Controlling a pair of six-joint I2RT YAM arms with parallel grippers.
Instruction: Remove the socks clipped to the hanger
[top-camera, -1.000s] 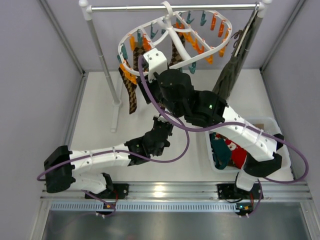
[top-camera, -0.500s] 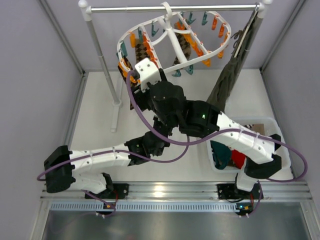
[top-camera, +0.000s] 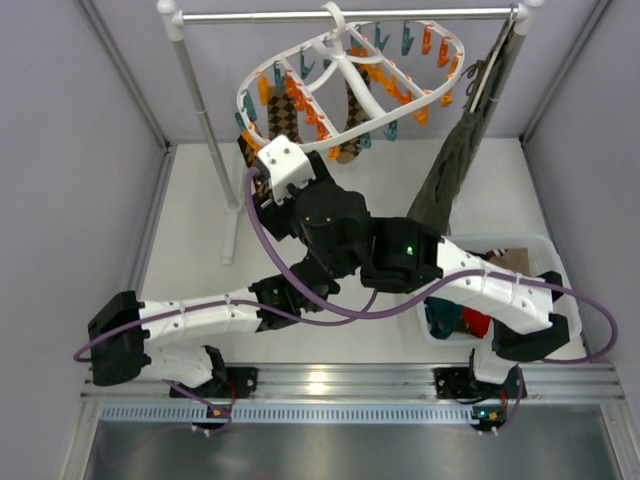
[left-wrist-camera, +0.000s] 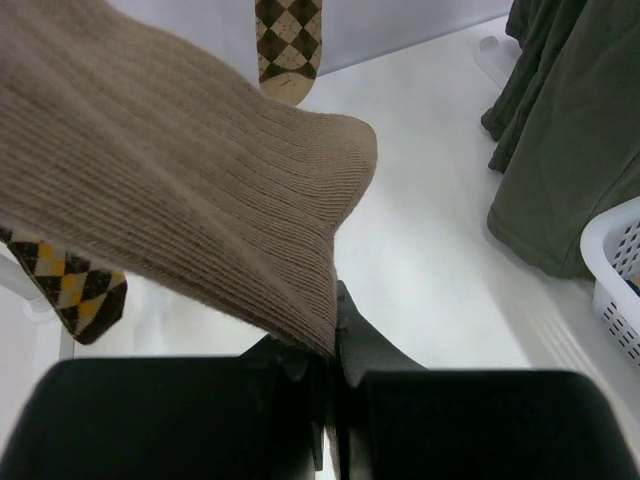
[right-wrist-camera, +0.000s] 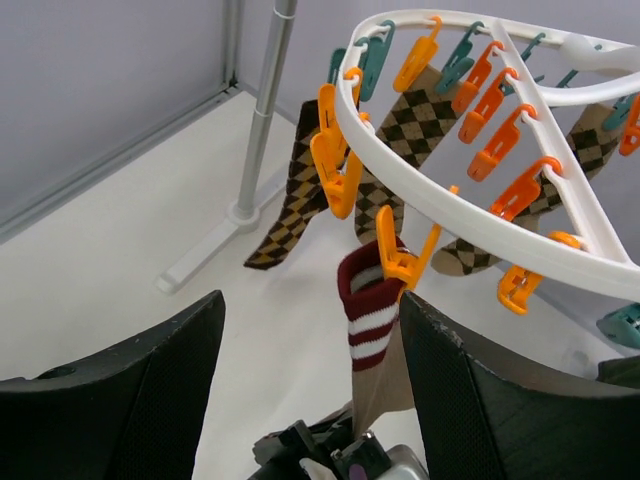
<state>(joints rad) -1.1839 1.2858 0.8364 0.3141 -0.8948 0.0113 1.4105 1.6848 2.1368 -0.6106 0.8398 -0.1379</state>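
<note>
Right claw swung left; striped-cuff sock (still clipped) hangs just ahead.

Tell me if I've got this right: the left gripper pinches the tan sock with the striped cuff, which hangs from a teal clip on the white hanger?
Nearly. The clip holding the tan sock is orange, not teal; the right wrist view shows it. The left gripper does pinch that sock, which hangs from the white hanger.

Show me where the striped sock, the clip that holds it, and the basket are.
striped sock (right-wrist-camera: 368, 312): right wrist view, on its red-and-white cuff.
clip (right-wrist-camera: 392, 250): right wrist view, on the orange body just above the cuff.
basket (left-wrist-camera: 620, 280): left wrist view, on its white slatted wall.
</note>
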